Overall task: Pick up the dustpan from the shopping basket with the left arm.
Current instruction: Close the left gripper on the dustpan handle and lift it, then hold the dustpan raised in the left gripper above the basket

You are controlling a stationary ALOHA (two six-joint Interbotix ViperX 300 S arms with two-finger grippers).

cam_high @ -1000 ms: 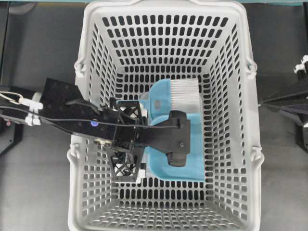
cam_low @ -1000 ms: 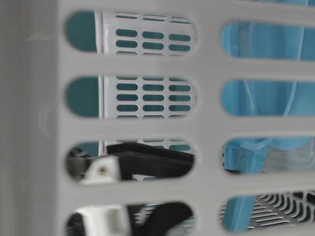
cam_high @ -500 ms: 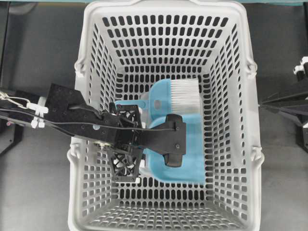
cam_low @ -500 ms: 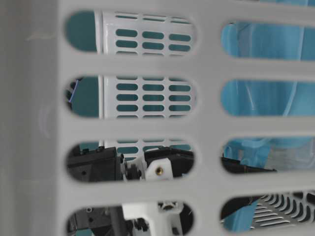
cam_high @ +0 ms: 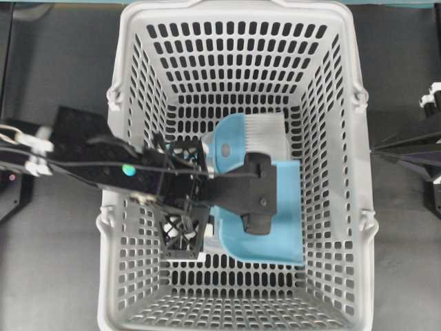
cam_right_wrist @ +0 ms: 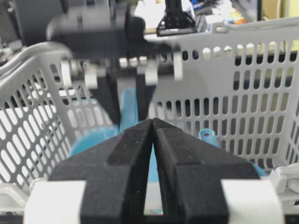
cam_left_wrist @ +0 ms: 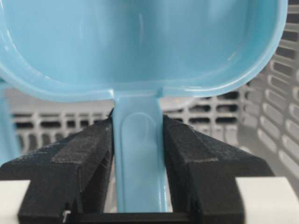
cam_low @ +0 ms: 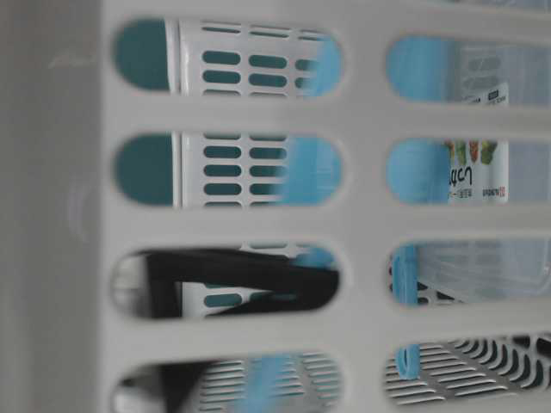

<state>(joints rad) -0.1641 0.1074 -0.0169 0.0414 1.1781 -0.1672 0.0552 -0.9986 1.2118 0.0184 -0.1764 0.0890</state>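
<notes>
Surface: dark grey tabletop (cam_high: 55, 276); teal strip at its far edge.
One shopping basket (cam_high: 238, 14), light grey, slotted.
One dustpan (cam_left_wrist: 140, 42), teal-blue, inside the basket; handle clamped between left gripper (cam_left_wrist: 138, 154) fingers (cam_left_wrist: 84, 163).
One brush (cam_high: 265, 134), white bristles, beyond the dustpan.
One right gripper (cam_right_wrist: 154, 128), outside the basket, fingers together.
One label (cam_low: 476, 168): printed writing, unreadable.

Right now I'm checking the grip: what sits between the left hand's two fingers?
The dustpan handle, clamped by the left hand; the left wrist view shows it.
</notes>
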